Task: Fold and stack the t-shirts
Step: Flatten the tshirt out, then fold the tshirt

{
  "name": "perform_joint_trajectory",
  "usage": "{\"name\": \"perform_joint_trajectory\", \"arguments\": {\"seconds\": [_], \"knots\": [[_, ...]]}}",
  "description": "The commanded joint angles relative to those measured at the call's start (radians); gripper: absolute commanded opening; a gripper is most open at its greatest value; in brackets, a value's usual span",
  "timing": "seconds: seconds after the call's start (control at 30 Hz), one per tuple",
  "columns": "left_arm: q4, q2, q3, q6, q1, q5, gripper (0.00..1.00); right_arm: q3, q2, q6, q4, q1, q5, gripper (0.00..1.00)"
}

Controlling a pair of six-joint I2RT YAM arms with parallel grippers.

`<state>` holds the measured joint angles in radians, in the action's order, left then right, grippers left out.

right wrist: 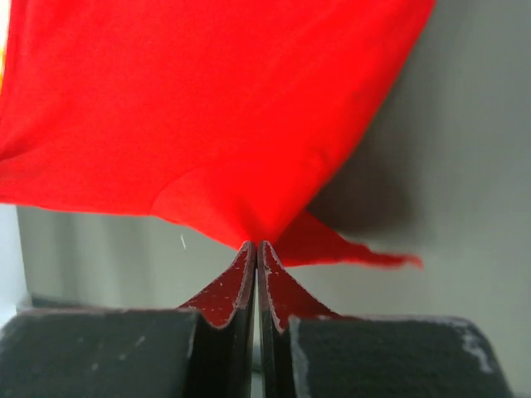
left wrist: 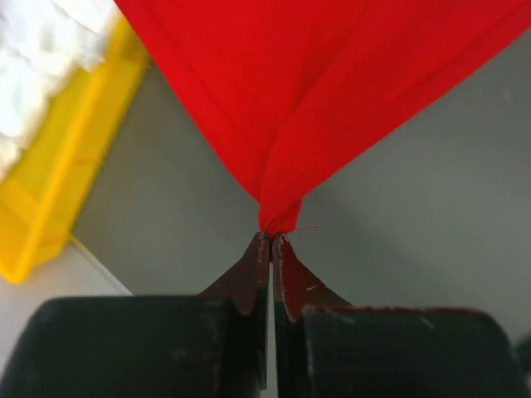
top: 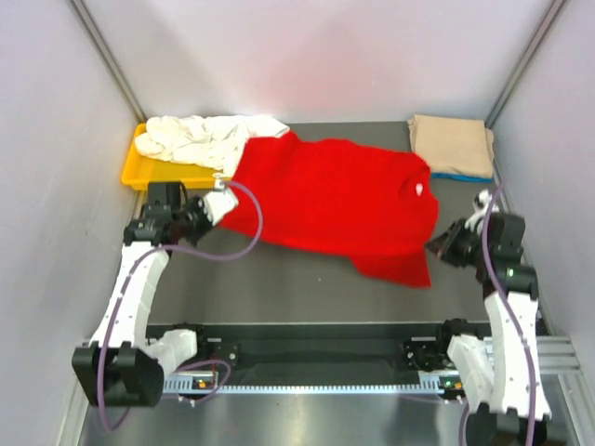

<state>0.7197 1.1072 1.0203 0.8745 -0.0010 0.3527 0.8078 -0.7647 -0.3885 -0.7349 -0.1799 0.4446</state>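
A bright red t-shirt (top: pixel 335 204) with a small white neck label (top: pixel 420 191) is stretched across the middle of the table. My left gripper (top: pixel 220 203) is shut on its left edge; the left wrist view shows the red cloth (left wrist: pixel 332 91) pinched at the fingertips (left wrist: pixel 271 240). My right gripper (top: pixel 437 243) is shut on its right edge; the right wrist view shows the cloth (right wrist: pixel 207 116) pinched at the tips (right wrist: pixel 256 245). A crumpled white t-shirt (top: pixel 204 139) lies in the yellow tray. A folded tan t-shirt (top: pixel 453 144) lies on a blue one (top: pixel 462 176) at the back right.
The yellow plastic tray (top: pixel 139 172) stands at the back left, just behind my left gripper, and shows in the left wrist view (left wrist: pixel 58 182). White walls close in the left, right and back. A rail (top: pixel 316 376) with the arm bases runs along the near edge.
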Motion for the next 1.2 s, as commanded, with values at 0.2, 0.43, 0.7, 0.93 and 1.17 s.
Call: {"name": "perform_joint_trajectory", "arguments": {"seconds": [0.2,0.43,0.7,0.93,1.17], "knots": [[0.412,-0.147,-0.267,0.221,0.004,-0.107,0.00,-0.205,0.314,-0.059,-0.254,0.005,0.045,0.00],[0.264,-0.080,-0.210,0.130,0.004,-0.141,0.00,-0.249,0.237,-0.089,-0.040,0.005,0.017,0.00],[0.020,0.196,-0.071,0.050,-0.023,0.002,0.00,-0.200,-0.169,-0.067,0.372,0.005,-0.046,0.00],[-0.106,0.479,0.133,-0.049,-0.053,-0.061,0.00,-0.082,-0.490,-0.038,0.505,0.007,-0.056,0.00],[-0.152,0.614,0.233,-0.075,-0.053,-0.155,0.00,0.046,-0.671,-0.016,0.517,0.007,-0.087,0.00]]}}
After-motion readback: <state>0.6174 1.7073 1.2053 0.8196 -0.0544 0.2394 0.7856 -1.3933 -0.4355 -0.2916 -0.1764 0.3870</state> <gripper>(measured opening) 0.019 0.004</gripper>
